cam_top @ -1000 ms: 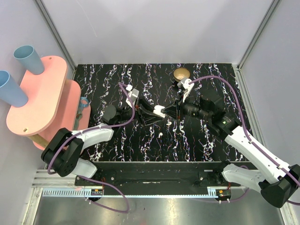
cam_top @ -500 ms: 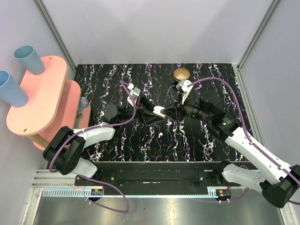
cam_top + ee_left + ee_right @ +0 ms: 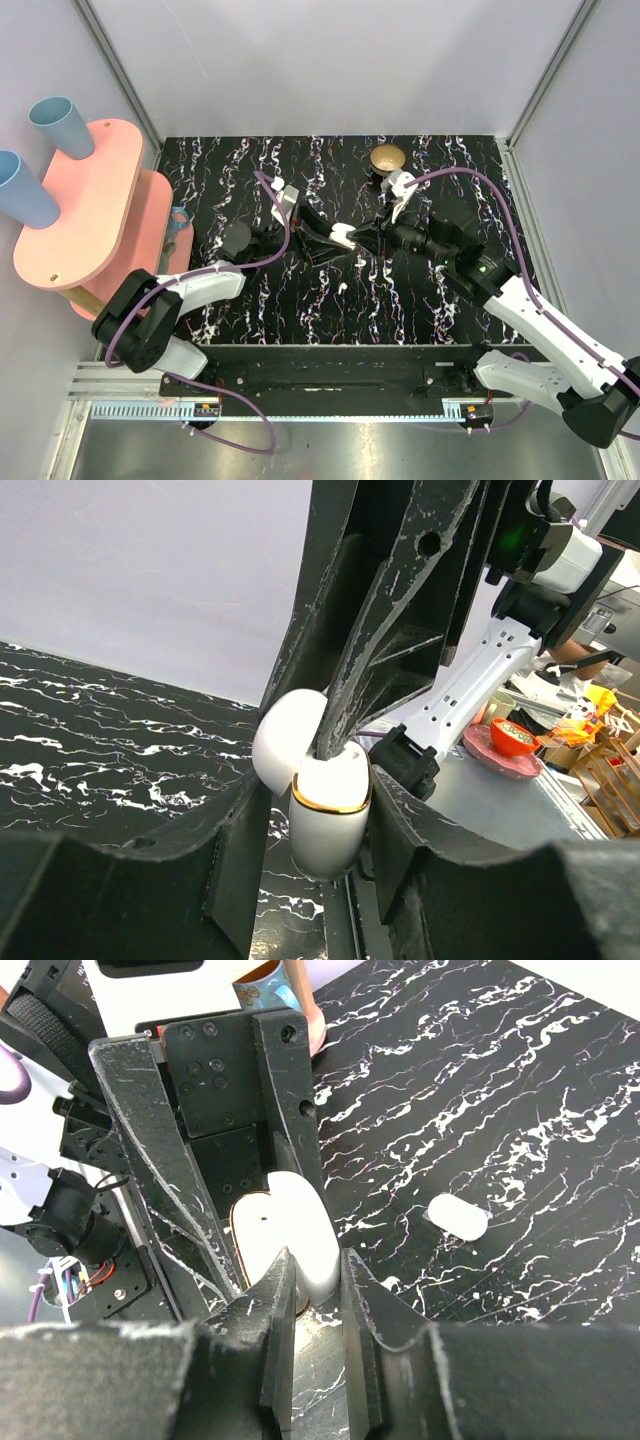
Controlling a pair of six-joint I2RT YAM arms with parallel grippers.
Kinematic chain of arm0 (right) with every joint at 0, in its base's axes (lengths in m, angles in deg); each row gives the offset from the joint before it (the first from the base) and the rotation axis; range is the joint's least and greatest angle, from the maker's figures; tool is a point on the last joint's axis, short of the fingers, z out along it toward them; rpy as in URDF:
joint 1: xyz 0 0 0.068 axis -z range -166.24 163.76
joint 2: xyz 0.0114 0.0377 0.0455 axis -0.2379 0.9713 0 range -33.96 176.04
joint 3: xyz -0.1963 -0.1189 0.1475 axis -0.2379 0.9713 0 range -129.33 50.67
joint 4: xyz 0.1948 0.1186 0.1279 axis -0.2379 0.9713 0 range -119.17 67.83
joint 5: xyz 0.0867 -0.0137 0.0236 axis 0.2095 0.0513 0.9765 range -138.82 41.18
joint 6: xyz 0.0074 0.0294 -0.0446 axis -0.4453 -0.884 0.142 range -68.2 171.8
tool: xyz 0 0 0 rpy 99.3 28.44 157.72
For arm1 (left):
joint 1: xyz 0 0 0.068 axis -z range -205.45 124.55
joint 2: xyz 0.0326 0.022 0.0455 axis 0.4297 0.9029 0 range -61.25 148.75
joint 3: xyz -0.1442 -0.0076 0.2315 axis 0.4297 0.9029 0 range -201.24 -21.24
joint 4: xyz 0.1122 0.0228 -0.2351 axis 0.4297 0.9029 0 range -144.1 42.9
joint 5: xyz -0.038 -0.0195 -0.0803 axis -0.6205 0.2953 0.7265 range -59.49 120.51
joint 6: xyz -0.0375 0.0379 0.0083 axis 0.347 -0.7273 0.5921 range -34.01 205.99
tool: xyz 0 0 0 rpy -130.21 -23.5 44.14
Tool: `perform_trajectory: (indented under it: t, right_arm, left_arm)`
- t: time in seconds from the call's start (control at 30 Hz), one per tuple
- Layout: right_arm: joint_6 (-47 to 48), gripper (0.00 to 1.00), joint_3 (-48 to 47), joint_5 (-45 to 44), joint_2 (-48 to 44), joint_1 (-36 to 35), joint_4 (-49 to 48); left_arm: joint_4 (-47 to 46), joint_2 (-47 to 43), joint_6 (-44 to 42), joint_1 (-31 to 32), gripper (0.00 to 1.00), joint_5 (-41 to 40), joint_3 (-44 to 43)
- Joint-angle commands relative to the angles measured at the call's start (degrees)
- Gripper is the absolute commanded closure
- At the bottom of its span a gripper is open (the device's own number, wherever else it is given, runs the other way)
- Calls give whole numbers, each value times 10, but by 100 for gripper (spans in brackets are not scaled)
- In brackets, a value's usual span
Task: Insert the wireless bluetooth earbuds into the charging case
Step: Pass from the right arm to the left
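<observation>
Left gripper (image 3: 321,818) pinches the charging case (image 3: 326,832) between its two dark fingers, one on each side of the white body. The case is held above the black, white-veined table (image 3: 240,170), near the middle of it. Its lid (image 3: 284,742) is swung open and tilts to one side, and a thin gold rim rings the mouth of the body.

The right gripper (image 3: 316,1272) meets the case from the opposite side. Its fingers stand only a narrow way apart, and their tips sit on either side of the open lid, only one of them between the lid and the body. Most likely the lid is pinched between them.

One earbud (image 3: 457,1217), a small white capsule, lies on the table near the right gripper, apart from the case and touching neither gripper.

At the far side of the table a round gold dish (image 3: 386,157) stands beyond the right gripper. A pink stand (image 3: 90,200) with two blue cups (image 3: 55,125) is off to the left of the table.
</observation>
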Motion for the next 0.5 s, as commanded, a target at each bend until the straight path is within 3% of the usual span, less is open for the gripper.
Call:
perform_trajectory:
  t: [0.0,0.07,0.1,0.17,0.47]
  right_arm:
    - [-12,100,0,-29,-21,-6,-22]
    - [-13,100,1,-27,-22,-6,-23]
    - [-14,100,0,-24,-21,-5,-24]
    - [-16,100,0,-22,-18,-6,-24]
    - [-16,100,-5,-11,-13,-6,-18]
  left_arm:
    - [-211,-6,-13,0,54,-15,-7]
    - [-211,-6,-12,0,54,-15,-7]
    - [-212,-6,-12,0,63,-15,-8]
    - [-212,-4,-12,0,67,-15,-8]
    - [-211,-7,-18,0,65,-27,-4]
